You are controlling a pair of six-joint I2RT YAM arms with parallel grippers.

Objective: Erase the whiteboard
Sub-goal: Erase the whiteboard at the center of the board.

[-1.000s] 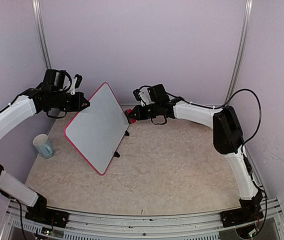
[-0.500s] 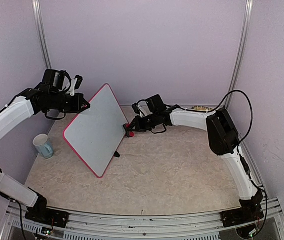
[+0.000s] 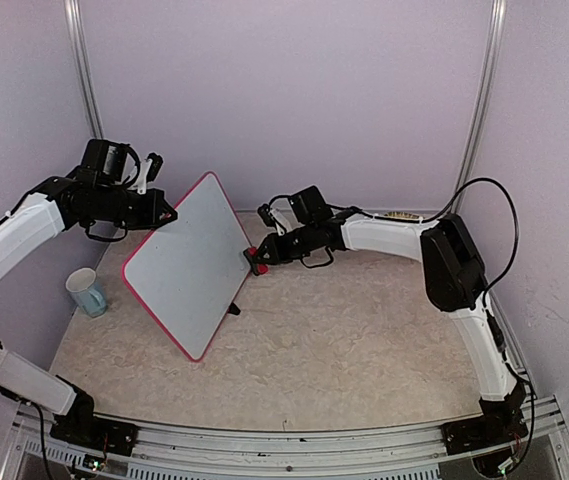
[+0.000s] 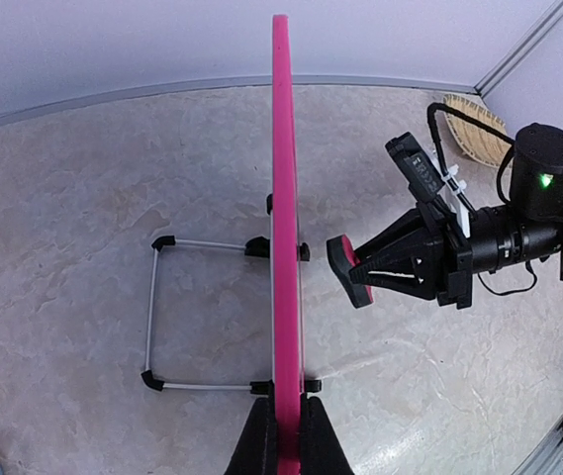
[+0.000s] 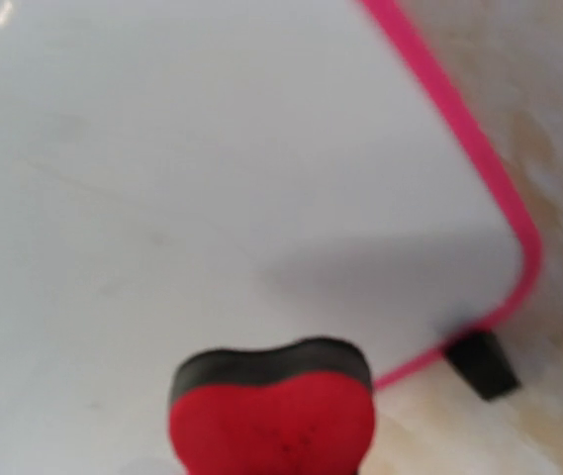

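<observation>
Whiteboard [image 3: 184,265]: upright, top edge clamped by left gripper [image 3: 169,215].
Right gripper [image 3: 262,254]: pinching red eraser [image 4: 348,272], just beside whiteboard's face (small gap left).

Pale lilac walls [image 3: 284,100] close in behind and to both sides of the left pincer [image 3: 170,215] and right pincer [image 3: 258,260], with aluminium posts [image 3: 81,70] in the rear corners. Beneath both lies a beige marbled tabletop [image 3: 364,340], softly, evenly lit.

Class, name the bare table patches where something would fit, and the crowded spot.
Bare: the tabletop between whiteboard and right arm's base, and the strip before the mug. Crowded: beside the whiteboard, where the eraser hovers.
</observation>
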